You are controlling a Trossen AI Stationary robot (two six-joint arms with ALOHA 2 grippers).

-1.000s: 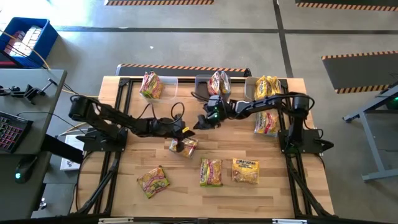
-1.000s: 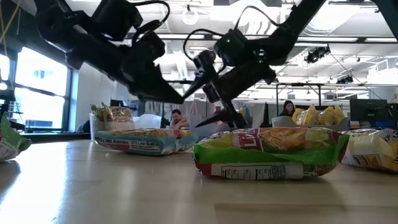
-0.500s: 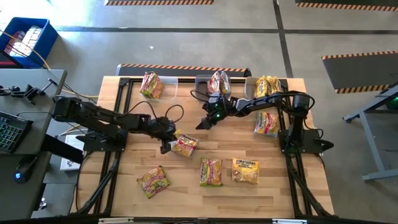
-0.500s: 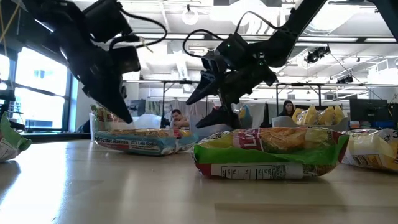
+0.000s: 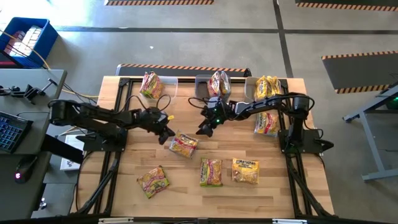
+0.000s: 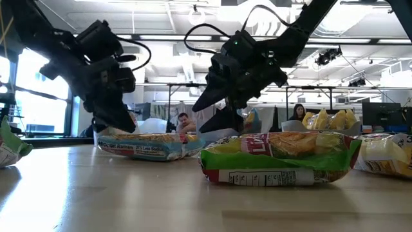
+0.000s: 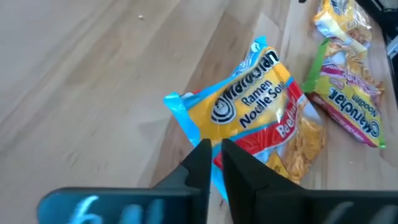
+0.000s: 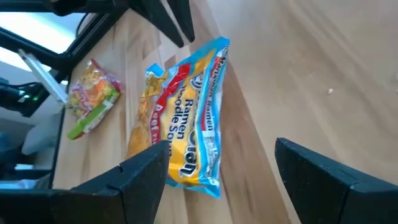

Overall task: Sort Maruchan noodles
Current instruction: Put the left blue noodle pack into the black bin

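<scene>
Three Maruchan noodles packets sit along the front of the table (image 5: 186, 202). We've got a green-and-red one (image 5: 153, 181) on the left, another green-edged one (image 5: 211, 172) in the middle, and a yellow one (image 5: 245, 171) just beside it on the right. None of them touch each other.

A bit further back, around mid-table, there's a yellow packet with blue ends and a red stripe (image 5: 183, 145). It's lying flat and a little skewed. This is where both arms are.

The left gripper (image 5: 166, 135) is right at that packet's left edge, low over the wood. From its own wrist camera the tips sit at the blue end of the packet. We honestly can't tell whether it's pinching the wrapper or has let go.

The right gripper (image 5: 204, 129) hangs just past the packet's far right corner. It's spread wide with nothing in it, and it isn't touching the packet.

Over on the right, one more yellow packet (image 5: 266, 123) lies by the right arm's base.

Along the back edge are the clear bins (image 5: 203, 83), with packets in each: left (image 5: 151, 85), middle (image 5: 218, 82) and right (image 5: 267, 86).

Way beyond the table, the low view catches a person (image 6: 185, 122) sitting in the room.
</scene>
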